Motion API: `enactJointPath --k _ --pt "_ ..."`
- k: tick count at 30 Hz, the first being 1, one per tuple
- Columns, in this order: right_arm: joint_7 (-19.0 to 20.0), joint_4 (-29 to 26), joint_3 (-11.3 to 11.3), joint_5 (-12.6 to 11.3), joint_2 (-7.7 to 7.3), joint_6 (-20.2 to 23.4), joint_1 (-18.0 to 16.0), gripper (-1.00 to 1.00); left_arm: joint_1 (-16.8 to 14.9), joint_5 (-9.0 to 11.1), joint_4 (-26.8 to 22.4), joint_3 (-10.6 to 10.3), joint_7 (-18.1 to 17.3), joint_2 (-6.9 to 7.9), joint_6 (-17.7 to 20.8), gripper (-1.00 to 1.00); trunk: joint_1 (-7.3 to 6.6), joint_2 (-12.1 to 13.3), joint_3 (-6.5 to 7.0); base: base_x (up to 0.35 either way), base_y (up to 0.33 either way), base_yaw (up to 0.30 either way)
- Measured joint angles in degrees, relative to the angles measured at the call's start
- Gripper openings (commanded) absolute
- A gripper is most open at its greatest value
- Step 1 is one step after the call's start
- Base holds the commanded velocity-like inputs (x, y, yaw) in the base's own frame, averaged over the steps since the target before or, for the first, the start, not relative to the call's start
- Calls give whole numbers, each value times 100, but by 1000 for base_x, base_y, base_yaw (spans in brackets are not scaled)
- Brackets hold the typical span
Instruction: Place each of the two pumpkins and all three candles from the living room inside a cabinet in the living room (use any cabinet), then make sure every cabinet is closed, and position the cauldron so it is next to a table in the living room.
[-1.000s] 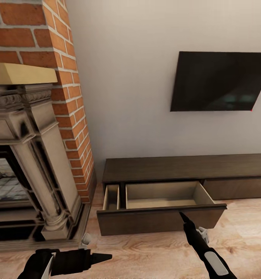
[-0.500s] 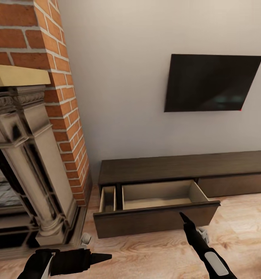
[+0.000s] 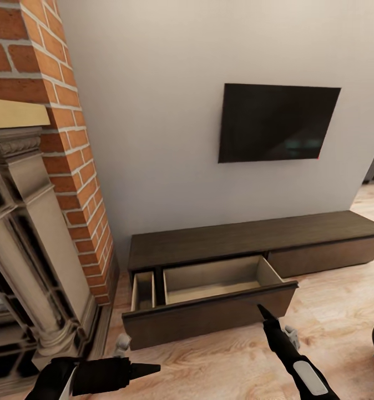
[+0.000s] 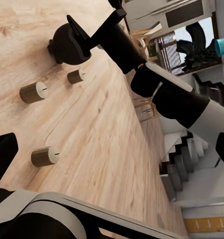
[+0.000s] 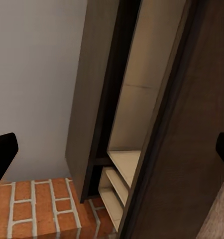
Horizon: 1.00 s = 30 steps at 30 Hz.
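Dark brown wood runs along the foot of the wall ahead of you: the cabinet (image 3: 253,236) sits on the plank floor (image 3: 331,311) with its left end by the brick chimney (image 3: 70,166), under the wall-mounted television (image 3: 276,122). Its left drawer (image 3: 209,303) stands pulled out toward you, showing a pale beige interior split into a narrow left section and a wide right one; no object can be made out inside. The drawer fronts further right sit flush.

Your right gripper (image 3: 260,309) hangs in front of that drawer's dark front panel, near its right end; its wrist camera has one fingertip at each side edge, so the jaws are spread wide, with nothing between them. Your left gripper (image 3: 151,368) points right, low over the floor near the fireplace surround (image 3: 26,250); its jaws are spread wide too.

From the left wrist, the cauldron (image 4: 67,45) rests on the floor beyond the right arm, with three short candles (image 4: 45,156) standing on the planks near it. A dark rounded shape also shows at the head view's right edge.
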Motion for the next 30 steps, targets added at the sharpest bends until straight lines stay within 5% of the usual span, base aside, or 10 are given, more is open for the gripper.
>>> enactJointPath --k 30 --pt "0 8 -1 0 0 0 2 100 -2 0 -12 0 -3 -2 -9 100 0 0 199 0 0 -204"
